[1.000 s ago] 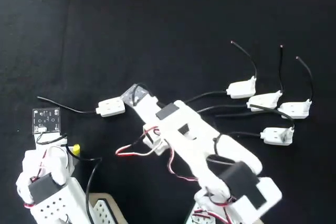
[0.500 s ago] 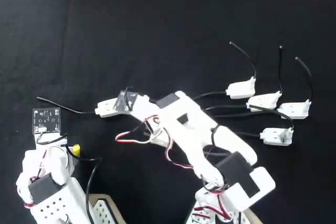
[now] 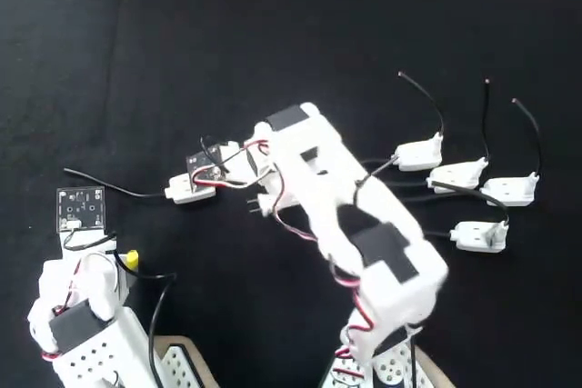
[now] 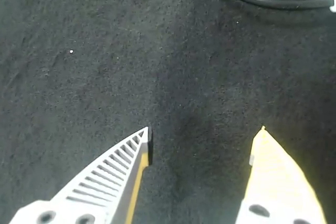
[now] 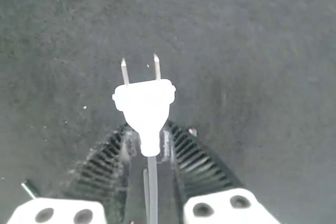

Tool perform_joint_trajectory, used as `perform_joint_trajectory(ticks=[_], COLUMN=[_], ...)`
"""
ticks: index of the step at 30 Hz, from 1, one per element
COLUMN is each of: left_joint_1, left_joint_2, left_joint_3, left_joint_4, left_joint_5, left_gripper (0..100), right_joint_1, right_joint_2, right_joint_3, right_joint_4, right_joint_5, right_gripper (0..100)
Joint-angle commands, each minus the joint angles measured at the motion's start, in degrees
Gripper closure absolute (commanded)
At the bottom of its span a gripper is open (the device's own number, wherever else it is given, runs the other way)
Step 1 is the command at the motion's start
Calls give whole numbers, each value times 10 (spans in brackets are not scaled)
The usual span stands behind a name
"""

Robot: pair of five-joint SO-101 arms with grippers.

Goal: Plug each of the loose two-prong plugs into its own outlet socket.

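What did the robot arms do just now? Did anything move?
The right gripper closed, and its arm lifted higher. It is clamped on a white two-prong plug. The left arm and the white pieces on the right stayed put.

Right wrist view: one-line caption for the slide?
White two-prong plug clamped in the right end effector, prongs pointing away from the wrist, black table behind.

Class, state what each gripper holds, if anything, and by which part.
The right gripper clamps a white two-prong plug by its narrow rear neck, with the prongs pointing away from it. The left gripper is open and holds nothing.
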Motion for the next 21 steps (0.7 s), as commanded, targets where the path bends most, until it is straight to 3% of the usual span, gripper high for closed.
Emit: perform_joint_trajectory(ticks=[1,4,9,19,21], left_joint_1=[14,14,14,14,14], left_joint_2=[-3,-3,-3,-3,-3], left_joint_3=[0,0,0,0,0], left_joint_4=[-1,-1,-2,2,2], left_joint_5=[-4,-4,-16,-22,-22], left_gripper=[695,695,695,695,695], right_joint_1=[10,14,13,16,17], right_joint_2=[12,-5,-76,-180,-182], right_joint_3=[-44,-44,-33,58,81], right_joint_4=[4,8,41,69,56], right_joint_5=[5,-32,-169,-274,-342], right_gripper=[983,919,814,814,815])
